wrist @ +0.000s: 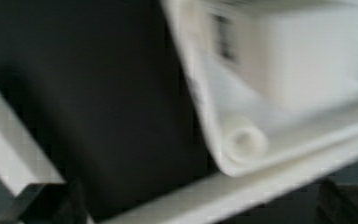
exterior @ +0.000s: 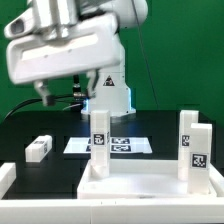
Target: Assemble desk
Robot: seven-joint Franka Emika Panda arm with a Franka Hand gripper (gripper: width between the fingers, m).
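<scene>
The gripper (wrist: 34,195) stands wide open, holding nothing. Close beneath it lies the desk panel (wrist: 274,110), flat on the black table (wrist: 105,110) (one round corner socket (wrist: 247,140) shows clearly). Three legs (exterior: 100,140) stand upright on the panel; a fourth leg (exterior: 39,148) lies apart on the table.

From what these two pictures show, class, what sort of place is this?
Most likely a robotics lab test bench. A large white robot arm hangs over a black table, a flat white marker board with printed square tags lies on it, and a green backdrop closes the scene behind.
</scene>
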